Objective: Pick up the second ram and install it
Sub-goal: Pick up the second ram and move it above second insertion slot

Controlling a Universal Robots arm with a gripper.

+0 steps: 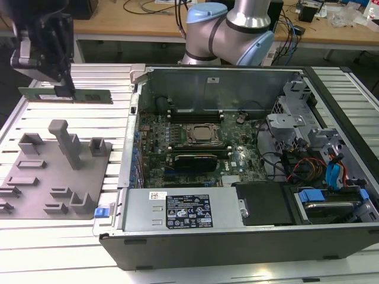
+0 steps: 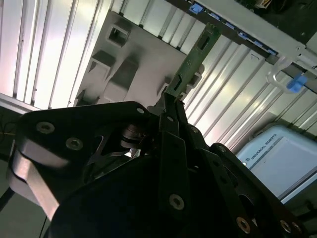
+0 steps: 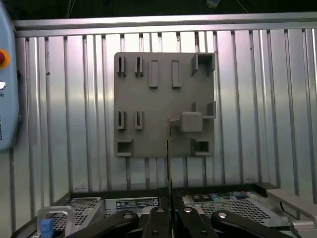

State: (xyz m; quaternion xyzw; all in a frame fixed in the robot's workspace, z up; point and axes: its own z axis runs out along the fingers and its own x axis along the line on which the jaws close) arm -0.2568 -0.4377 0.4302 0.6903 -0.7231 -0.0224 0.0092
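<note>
Clamping the second ram above the fixture plate, the gripper could let it tilt; the hold looks narrow.

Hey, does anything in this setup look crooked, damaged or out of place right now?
Nothing stands out. The gripper is shut on the second ram, held roughly level in the exterior view, clear of the grey fixture plate. The open computer case beside it looks intact, with nothing visibly spilled or loose.
</note>
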